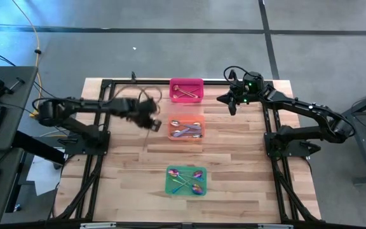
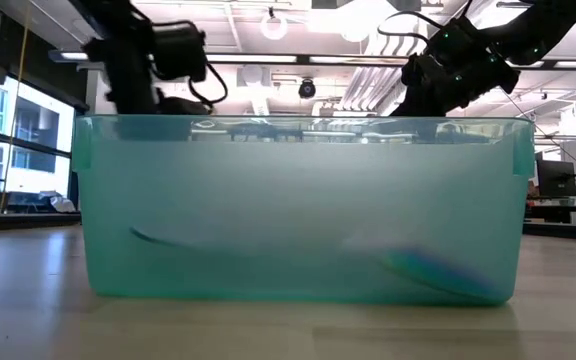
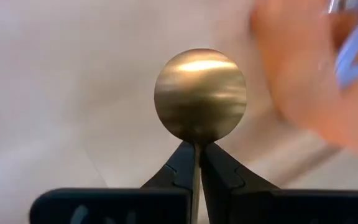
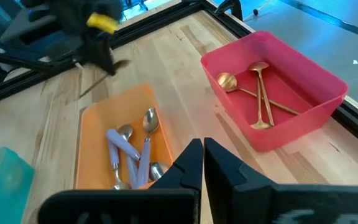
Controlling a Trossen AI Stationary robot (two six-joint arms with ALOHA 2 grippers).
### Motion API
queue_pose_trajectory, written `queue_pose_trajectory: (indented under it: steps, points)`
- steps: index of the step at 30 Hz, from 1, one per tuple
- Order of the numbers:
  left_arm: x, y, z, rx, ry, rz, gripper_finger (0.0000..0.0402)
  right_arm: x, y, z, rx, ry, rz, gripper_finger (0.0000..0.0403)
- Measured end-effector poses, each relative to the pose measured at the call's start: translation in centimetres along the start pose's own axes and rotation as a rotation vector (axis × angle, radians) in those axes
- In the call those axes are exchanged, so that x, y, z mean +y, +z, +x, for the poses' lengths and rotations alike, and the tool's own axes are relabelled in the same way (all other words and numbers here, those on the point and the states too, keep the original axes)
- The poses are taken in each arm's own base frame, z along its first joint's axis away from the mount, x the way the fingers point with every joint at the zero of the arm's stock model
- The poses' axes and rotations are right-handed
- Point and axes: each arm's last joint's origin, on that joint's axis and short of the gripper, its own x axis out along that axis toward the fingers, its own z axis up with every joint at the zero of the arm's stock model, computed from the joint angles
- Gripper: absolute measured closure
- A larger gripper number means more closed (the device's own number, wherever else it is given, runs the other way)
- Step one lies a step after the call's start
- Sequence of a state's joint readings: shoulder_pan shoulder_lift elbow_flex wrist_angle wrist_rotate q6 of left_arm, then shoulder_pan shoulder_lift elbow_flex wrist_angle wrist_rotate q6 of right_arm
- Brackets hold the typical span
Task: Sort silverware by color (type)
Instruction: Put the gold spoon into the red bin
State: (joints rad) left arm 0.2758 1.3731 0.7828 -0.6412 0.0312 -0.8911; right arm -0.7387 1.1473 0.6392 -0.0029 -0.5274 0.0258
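My left gripper hovers over the table just left of the orange bin and is shut on a gold spoon. The spoon's round bowl stands just past the fingertips. The orange bin holds silver spoons with pale lavender handles. Gold spoons lie in the pink bin at the far edge. Iridescent spoons lie in the green bin, nearer me. My right gripper is shut and holds nothing, up in the air right of the pink bin. My left gripper pinches the gold spoon between its two fingers at the handle's neck, right below the bowl. The bowl juts out beyond the fingertips, facing the wrist camera. The spoon is lifted clear of the table. The rest of the handle runs back between the fingers.
The three bins stand in a row down the table's middle: pink far, orange in the middle, green near. The green bin fills the low view. Black frame rails run along both sides of the wooden top. Bare wood lies left and right of the bins.
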Motion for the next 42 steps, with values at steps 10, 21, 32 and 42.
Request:
queue_pose_trajectory:
  steps: [10,21,32,42]
  points:
    - [1.9,11.4,-1.4,-0.146,0.072,0.193,0.0400,-0.2,0.0,0.0,-0.002,-0.050,0.022,0.0403]
    - [-1.4,21.7,-2.7,-0.207,0.093,0.421,0.0400,-0.2,0.0,0.0,-0.002,-0.056,0.030,0.0403]
    - [-5.2,27.1,-2.8,-0.324,0.015,0.512,0.0400,-0.2,0.0,0.0,-0.002,-0.057,0.030,0.0403]
    - [-6.4,27.0,1.3,-0.243,0.004,0.578,0.0400,-0.2,0.0,0.0,-0.002,-0.059,0.031,0.0403]
